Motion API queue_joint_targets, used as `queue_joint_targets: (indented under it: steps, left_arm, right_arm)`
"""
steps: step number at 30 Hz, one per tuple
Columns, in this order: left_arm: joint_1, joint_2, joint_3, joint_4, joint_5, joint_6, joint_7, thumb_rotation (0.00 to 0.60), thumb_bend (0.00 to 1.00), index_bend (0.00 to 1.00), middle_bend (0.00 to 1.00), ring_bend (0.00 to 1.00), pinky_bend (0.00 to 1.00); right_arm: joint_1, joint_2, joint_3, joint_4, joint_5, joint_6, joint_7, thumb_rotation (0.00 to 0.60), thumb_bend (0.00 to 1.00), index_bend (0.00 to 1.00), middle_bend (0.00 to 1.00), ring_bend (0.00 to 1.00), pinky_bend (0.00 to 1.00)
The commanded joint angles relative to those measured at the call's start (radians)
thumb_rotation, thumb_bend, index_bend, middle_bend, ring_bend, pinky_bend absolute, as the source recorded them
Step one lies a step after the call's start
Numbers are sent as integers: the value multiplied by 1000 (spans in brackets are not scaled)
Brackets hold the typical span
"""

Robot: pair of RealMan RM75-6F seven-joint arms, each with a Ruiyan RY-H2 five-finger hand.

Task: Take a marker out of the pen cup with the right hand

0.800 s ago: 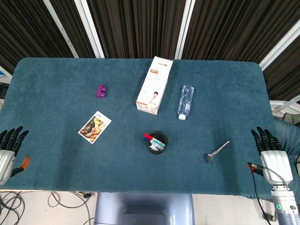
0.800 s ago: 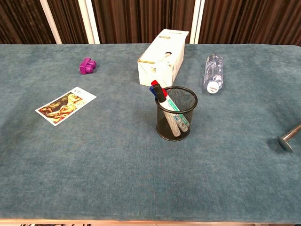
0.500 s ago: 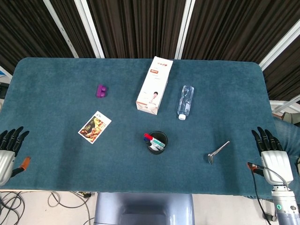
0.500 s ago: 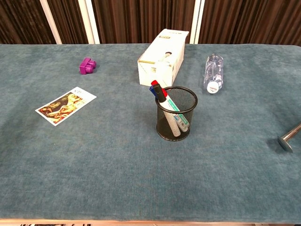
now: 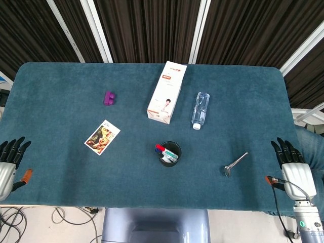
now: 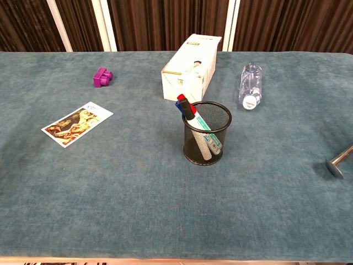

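Observation:
A black mesh pen cup [image 5: 170, 154] [image 6: 207, 133] stands upright near the table's middle front. Markers lean in it, their red and blue caps [image 6: 182, 102] poking over its left rim, one with a green-and-white barrel [image 6: 206, 131]. My right hand [image 5: 294, 167] rests at the table's front right edge, fingers spread and holding nothing, far to the right of the cup. At the front left edge my left hand [image 5: 8, 162] also lies open and empty. Neither hand shows in the chest view.
A white carton [image 5: 167, 92] lies behind the cup, a clear water bottle [image 5: 200, 110] to its right. A metal spoon-like tool [image 5: 235, 163] lies between cup and right hand. A picture card [image 5: 102, 137] and a purple block [image 5: 109, 98] sit to the left.
Both hands have slipped slightly back toward the front edge; nothing on the table has moved.

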Motion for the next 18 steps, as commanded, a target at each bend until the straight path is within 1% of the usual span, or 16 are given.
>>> queue_joint_targets:
  steps: [1, 4, 8, 13, 16, 18]
  left_arm:
    - [0, 0, 0, 0, 1, 1, -1, 600, 354, 71, 6, 1, 20]
    - [0, 0, 1, 1, 1, -1, -2, 600, 354, 71, 6, 2, 20]
    - [0, -1, 0, -2, -5, -5, -2, 600, 354, 71, 6, 2, 20]
    - [0, -2, -1, -6, -12, -9, 0, 600, 354, 71, 6, 2, 20]
    - [2, -3, -5, -13, -26, -11, -3, 600, 375, 71, 6, 2, 20]
    - [3, -5, -9, -18, -35, -10, -3, 600, 385, 71, 5, 2, 20]
  right_arm:
    - [1, 4, -2, -2, -4, -3, 8, 600, 176, 0, 0, 0, 173]
    - [3, 8, -5, -4, -6, -9, 27, 600, 176, 0, 0, 0, 173]
    - [9, 35, -26, -23, -28, -39, 136, 600, 176, 0, 0, 0, 173]
    - [54, 129, -93, -48, -126, -132, 449, 600, 177, 1, 0, 0, 173]
    - [100, 181, -100, -39, -172, -170, 590, 600, 191, 3, 0, 0, 173]
    - [147, 212, -84, -35, -181, -200, 698, 600, 195, 7, 0, 0, 173]
